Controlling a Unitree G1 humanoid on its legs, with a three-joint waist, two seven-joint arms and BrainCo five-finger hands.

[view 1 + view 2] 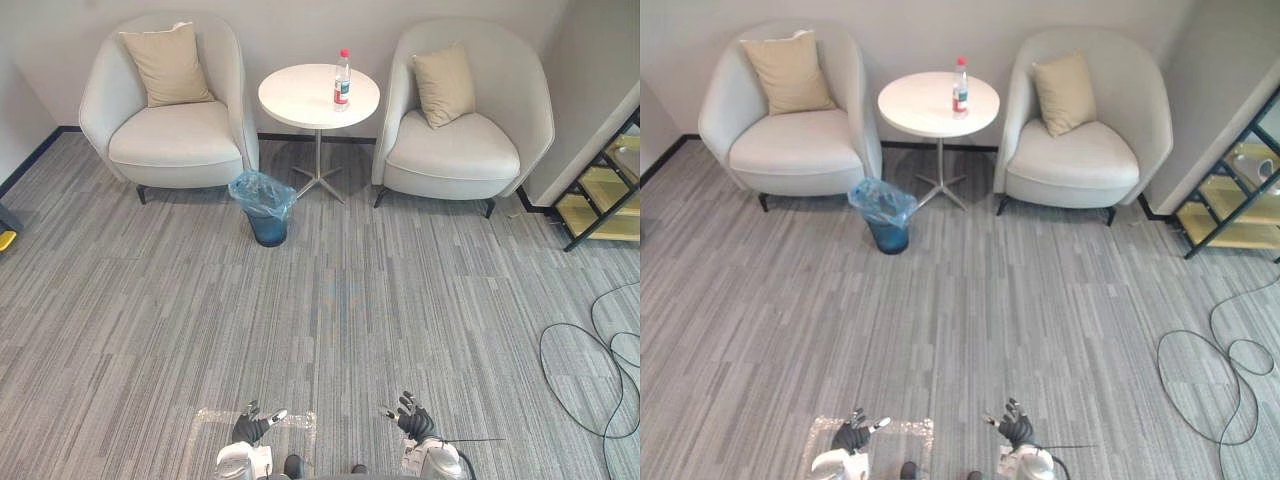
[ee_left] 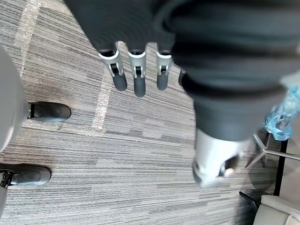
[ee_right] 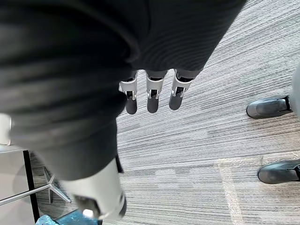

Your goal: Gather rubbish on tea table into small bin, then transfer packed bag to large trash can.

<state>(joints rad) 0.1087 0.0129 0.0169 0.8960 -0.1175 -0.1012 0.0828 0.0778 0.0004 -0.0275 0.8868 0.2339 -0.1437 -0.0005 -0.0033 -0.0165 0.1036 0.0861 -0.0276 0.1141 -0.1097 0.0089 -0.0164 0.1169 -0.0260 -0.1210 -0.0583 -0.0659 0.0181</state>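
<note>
A clear plastic bottle (image 1: 342, 79) with a red cap and label stands upright on the round white tea table (image 1: 300, 100) between two armchairs at the far side of the room. A small bin (image 1: 266, 209) lined with a blue bag sits on the carpet in front of the table, toward the left chair. My left hand (image 1: 250, 427) and right hand (image 1: 413, 418) hang low at the near edge of the view, far from the table. Both are open with straight fingers (image 2: 136, 79) and hold nothing; the right hand's fingers (image 3: 152, 96) point down at the carpet.
Two light grey armchairs (image 1: 175, 110) (image 1: 465, 115) with beige cushions flank the table. A black and yellow shelf frame (image 1: 605, 185) stands at the right wall. Grey striped carpet stretches between me and the table, with a taped patch (image 1: 215, 418) on the floor near my left hand.
</note>
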